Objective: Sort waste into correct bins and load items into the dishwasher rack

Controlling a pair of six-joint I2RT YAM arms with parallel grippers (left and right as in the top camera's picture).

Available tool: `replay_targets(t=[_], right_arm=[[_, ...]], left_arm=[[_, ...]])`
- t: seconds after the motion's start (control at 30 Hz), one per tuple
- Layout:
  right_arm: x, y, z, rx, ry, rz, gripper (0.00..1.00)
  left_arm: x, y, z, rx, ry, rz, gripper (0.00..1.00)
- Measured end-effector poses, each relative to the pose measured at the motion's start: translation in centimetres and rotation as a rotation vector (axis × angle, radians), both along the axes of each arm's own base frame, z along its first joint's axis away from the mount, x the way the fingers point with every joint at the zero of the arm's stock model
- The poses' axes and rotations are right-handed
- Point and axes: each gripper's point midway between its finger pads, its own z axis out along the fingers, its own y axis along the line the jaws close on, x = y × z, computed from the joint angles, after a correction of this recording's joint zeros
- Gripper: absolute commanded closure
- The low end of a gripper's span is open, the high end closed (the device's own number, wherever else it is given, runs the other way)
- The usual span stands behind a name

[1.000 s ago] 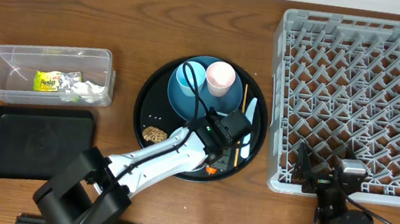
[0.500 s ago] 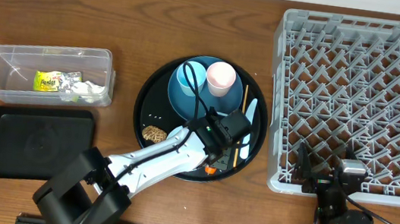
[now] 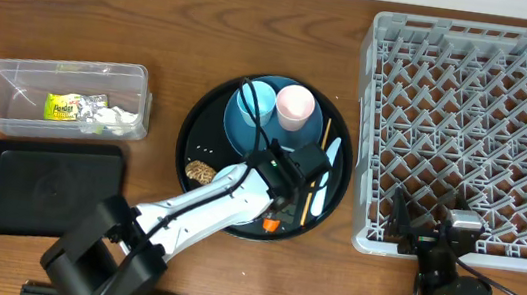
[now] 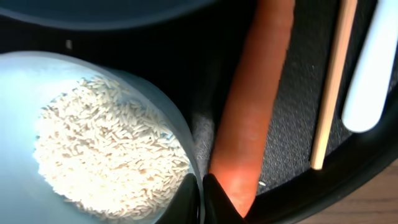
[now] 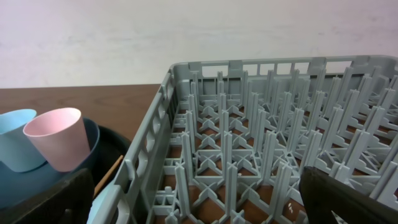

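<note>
Pinching bowl [image 4: 25, 93] rim, left gripper [image 4: 202, 202] clenched; loose rice [image 4: 106, 149] spills easily, I judge; right gripper [image 5: 196, 199] wide, empty.

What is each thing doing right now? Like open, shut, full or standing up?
left gripper: shut on the white bowl rim.
right gripper: open, holding nothing.
white bowl: upright, rice inside.
pink cup: upright on the blue plate.
light-blue cup: upright on the blue plate.
clear tub: open-topped, holds wrapper and tissue.
carrot: lying flat on the round tray.
dishwasher rack: nothing loaded.
</note>
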Motion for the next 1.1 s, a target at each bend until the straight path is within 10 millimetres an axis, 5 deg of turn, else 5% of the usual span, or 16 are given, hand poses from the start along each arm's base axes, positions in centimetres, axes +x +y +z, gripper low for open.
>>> replay_targets(t=[0.73,1.1], right_arm=[[0.0,0.0,0.0,0.000,0.000,0.000,0.01],[0.0,0.0,0.0,0.000,0.000,0.000,0.01]], left_arm=[[1.0,0.8,0.1,0.042,-0.047,-0.006,0.93],[1.1,0.9,0.1,0.051,-0.054,-0.009,0.78]])
